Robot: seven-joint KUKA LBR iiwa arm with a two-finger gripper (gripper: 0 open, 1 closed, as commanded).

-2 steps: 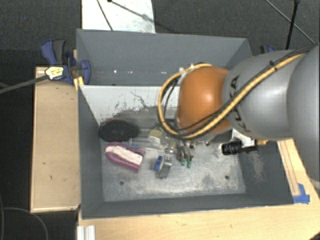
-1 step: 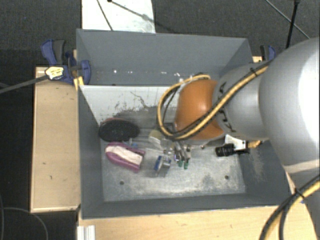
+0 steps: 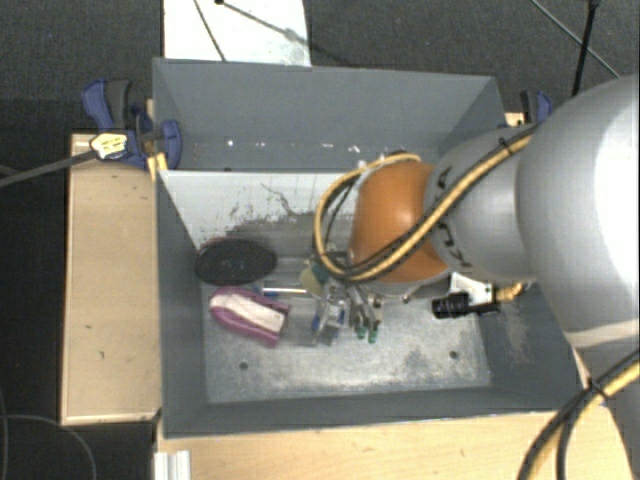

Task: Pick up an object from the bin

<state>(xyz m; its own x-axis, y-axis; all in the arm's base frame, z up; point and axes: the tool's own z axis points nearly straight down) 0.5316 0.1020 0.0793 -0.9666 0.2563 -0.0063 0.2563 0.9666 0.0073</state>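
My gripper [image 3: 348, 326] hangs below the orange wrist cover, low over the middle of the bin floor. Its fingers stand apart, open, with nothing clearly between them. A pink and white oblong block [image 3: 248, 315] lies just left of the gripper. Behind that block sits a flat black disc [image 3: 235, 262]. A thin light stick [image 3: 283, 291] runs from the block toward the gripper's left finger, and a small bluish piece [image 3: 328, 318] lies right at that finger.
A black, marker-like thing with a white end [image 3: 462, 304] lies to the right of the gripper, under the arm. The arm covers the bin's right half. The floor in front of the gripper is bare metal.
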